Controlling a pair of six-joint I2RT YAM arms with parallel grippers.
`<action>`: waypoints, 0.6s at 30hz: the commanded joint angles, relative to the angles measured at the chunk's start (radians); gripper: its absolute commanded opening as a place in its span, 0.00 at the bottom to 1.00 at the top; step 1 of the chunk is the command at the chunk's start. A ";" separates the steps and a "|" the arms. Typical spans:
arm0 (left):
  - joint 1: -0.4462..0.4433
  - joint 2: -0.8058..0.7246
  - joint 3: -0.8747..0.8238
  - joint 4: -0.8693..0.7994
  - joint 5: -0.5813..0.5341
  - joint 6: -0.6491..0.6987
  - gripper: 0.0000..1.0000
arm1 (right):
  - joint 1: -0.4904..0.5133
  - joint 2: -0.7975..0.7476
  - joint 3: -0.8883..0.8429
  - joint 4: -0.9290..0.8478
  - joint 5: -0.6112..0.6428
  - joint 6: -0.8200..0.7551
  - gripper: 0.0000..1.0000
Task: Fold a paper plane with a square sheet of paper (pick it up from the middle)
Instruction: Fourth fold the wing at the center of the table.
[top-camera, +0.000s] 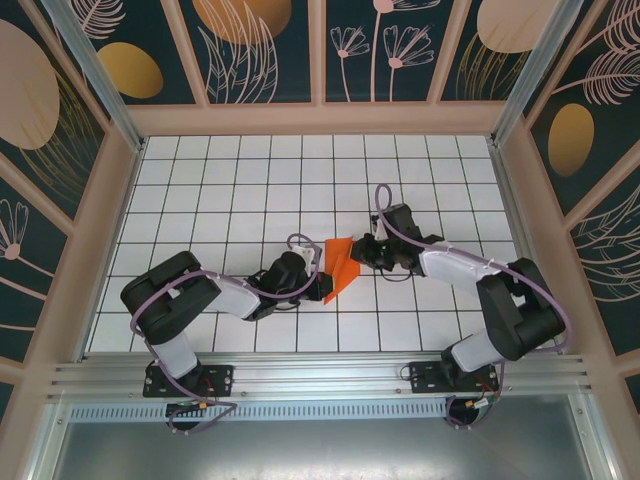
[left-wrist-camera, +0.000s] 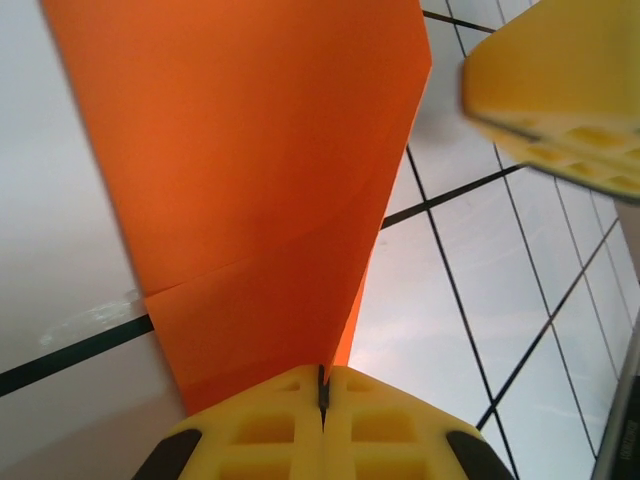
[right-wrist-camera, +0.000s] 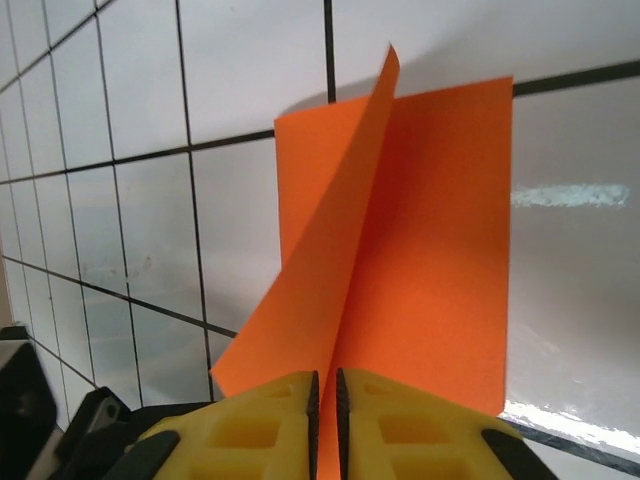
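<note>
1. The paper (top-camera: 342, 262), partly folded, is sitting near the middle of the table (top-camera: 230, 180), between the two grippers. One flap is standing up along a crease.
2. The left arm (top-camera: 190, 290) is lying low, elbow bent well to the left of the paper and forearm reaching right towards it.
3. The left gripper (top-camera: 322, 285) is pinching the paper's near-left edge. In its wrist view the yellow fingers (left-wrist-camera: 322, 385) are pressing together on the orange sheet (left-wrist-camera: 250, 200).
4. The right arm (top-camera: 480, 275) is bending at the right of the paper and stretching left to it.
5. The right gripper (top-camera: 362, 250) is closing on the paper's right side. In its wrist view (right-wrist-camera: 325, 385) the jaws are nearly meeting, with the raised fold (right-wrist-camera: 420, 280) running between them.
6. One right finger (left-wrist-camera: 560, 80) is showing, blurred, beyond the paper in the left wrist view.
</note>
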 joint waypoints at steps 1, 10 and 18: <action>0.016 -0.013 -0.008 0.057 0.041 -0.030 0.00 | 0.018 0.057 0.005 0.026 -0.023 -0.029 0.13; 0.040 0.001 -0.023 0.062 0.048 -0.055 0.00 | 0.033 0.178 0.031 0.002 0.036 -0.072 0.12; 0.056 0.014 -0.056 0.087 0.033 -0.090 0.00 | 0.038 0.214 0.034 -0.022 0.077 -0.093 0.11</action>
